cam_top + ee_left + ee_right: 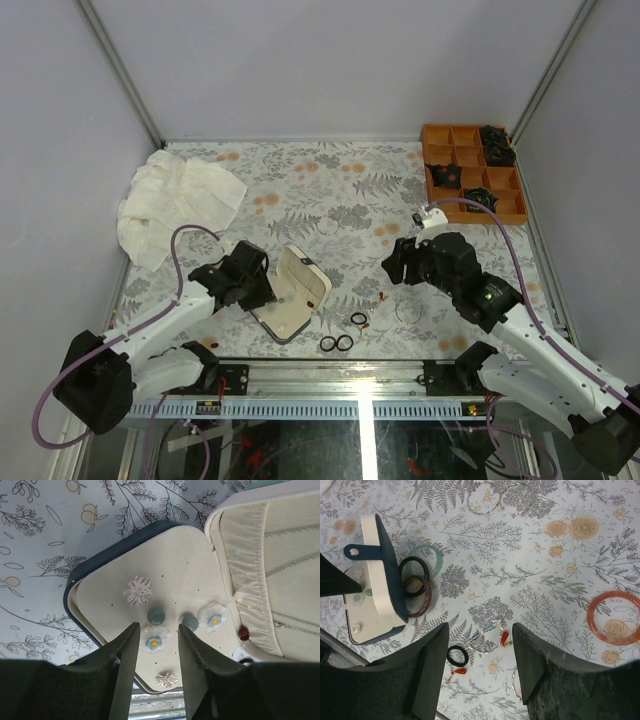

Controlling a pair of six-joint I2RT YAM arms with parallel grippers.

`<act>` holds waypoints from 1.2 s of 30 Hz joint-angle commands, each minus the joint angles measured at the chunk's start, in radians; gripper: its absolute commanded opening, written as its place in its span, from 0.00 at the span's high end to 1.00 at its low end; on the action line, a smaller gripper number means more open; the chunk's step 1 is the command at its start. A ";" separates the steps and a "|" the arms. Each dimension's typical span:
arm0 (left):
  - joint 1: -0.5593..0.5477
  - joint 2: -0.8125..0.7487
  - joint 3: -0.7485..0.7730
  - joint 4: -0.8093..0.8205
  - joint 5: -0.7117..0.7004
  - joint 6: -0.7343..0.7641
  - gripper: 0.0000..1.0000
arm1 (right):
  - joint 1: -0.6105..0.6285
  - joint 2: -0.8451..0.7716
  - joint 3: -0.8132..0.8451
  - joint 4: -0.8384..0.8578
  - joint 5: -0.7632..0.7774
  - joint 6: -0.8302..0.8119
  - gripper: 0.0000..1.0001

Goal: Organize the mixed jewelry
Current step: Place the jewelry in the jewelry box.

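Note:
The mixed jewelry lies on the floral mat near the front edge: black rings (336, 343), tiny red bits (382, 296) and a thin clear hoop (408, 310). My right gripper (480, 628) hovers open above a beaded hoop (487, 640), a red drop (505, 638) and a small black ring (457, 656), touching none of them. The hinged case (295, 290) stands open. My left gripper (158, 626) is open just over its cream pad (110, 595), where flower earrings (215, 620), green beads (156, 615) and silver snowflakes (137, 590) sit. Nothing is held between its fingers.
An orange divided tray (470, 140) sits at the back right and a white cloth (175, 200) at the back left. Green, black and brown bangles (417, 580) lie against the case. A pink bangle (615, 617) lies to the right, and more clear hoops (484, 502) farther off.

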 commanded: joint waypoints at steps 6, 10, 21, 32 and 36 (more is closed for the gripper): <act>0.001 -0.092 0.046 -0.061 -0.024 -0.010 0.63 | 0.007 0.017 0.029 0.027 -0.021 0.000 0.39; 0.000 -0.126 0.047 -0.062 -0.026 -0.014 0.63 | 0.007 0.033 0.040 0.018 -0.023 0.001 0.39; 0.001 -0.128 0.070 0.010 -0.017 0.036 0.77 | 0.007 0.116 0.016 0.037 -0.064 0.042 0.41; 0.001 0.002 0.075 0.220 0.023 0.083 1.00 | 0.007 0.138 0.017 0.019 -0.042 0.040 0.43; -0.004 0.023 0.062 0.255 0.045 0.080 1.00 | 0.006 0.142 0.018 0.016 -0.035 0.033 0.43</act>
